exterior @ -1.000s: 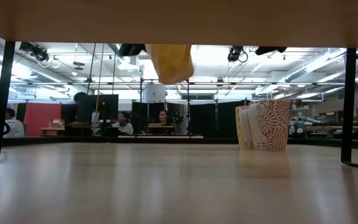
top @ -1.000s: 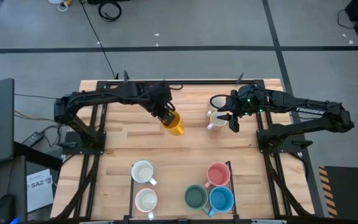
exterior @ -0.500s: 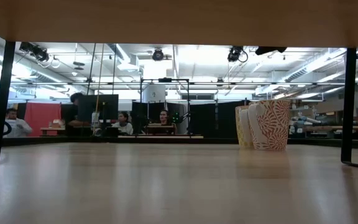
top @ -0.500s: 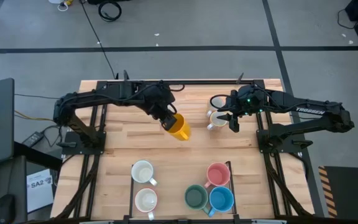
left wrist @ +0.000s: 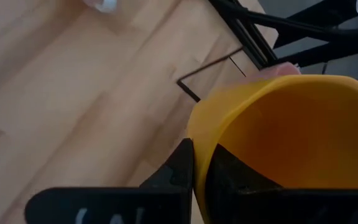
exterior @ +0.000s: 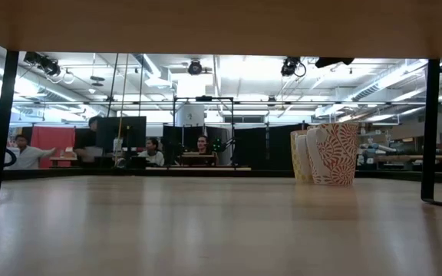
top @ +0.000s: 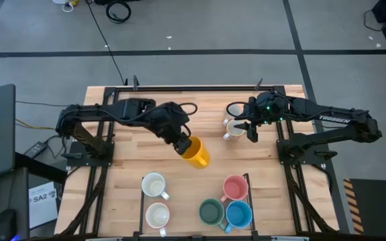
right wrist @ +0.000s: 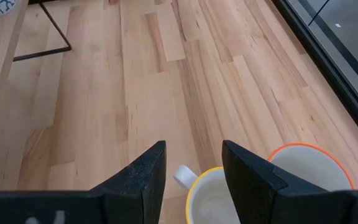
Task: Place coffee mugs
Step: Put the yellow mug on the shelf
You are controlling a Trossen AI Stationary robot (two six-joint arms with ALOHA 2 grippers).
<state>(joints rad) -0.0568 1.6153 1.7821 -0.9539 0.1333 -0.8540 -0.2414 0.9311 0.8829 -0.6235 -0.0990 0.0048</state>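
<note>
Since the earlier frame, left gripper [top: 184,145] carries the orange mug [top: 196,152] from upper centre toward frame centre, fingers clamped on its rim. Placement near the lower mug group appears imminent. Right gripper [top: 249,127] waits upper right, fingers part open, above a cream mug [top: 235,128].

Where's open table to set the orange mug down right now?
The left gripper holds the orange mug over bare wood mid-table. Free patches: the strip between the two white mugs and the pink mug, and the table's left side. Crowded: the near right cluster with the green mug and blue mug.
</note>
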